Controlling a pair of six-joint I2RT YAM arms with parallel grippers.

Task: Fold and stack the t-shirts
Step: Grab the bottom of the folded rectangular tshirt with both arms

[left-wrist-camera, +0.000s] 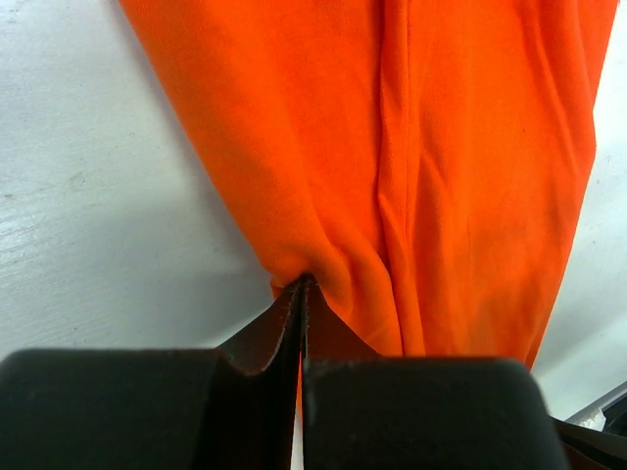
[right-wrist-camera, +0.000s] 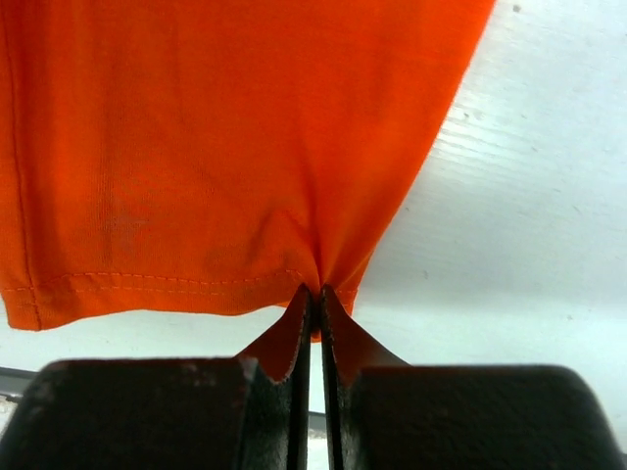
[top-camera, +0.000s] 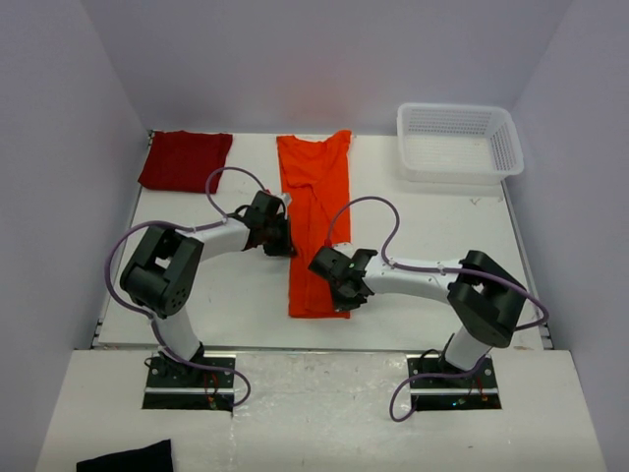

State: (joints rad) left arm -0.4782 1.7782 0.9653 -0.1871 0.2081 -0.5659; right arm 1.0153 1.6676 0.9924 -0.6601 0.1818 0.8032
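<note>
The orange t-shirt [top-camera: 314,221] lies as a long narrow strip down the middle of the white table [top-camera: 206,295]. My left gripper [top-camera: 282,239] is shut on the strip's left edge about halfway along, and the cloth bunches at the tips [left-wrist-camera: 304,282]. My right gripper [top-camera: 346,287] is shut on the hem's right corner near the strip's near end, pinching the stitched edge [right-wrist-camera: 315,291]. The dark red t-shirt [top-camera: 185,160] lies folded at the back left corner, apart from both grippers.
A white mesh basket [top-camera: 459,144] stands at the back right of the table. A small black cloth [top-camera: 126,458] lies on the near ledge at the bottom left. Purple cables loop over both arms.
</note>
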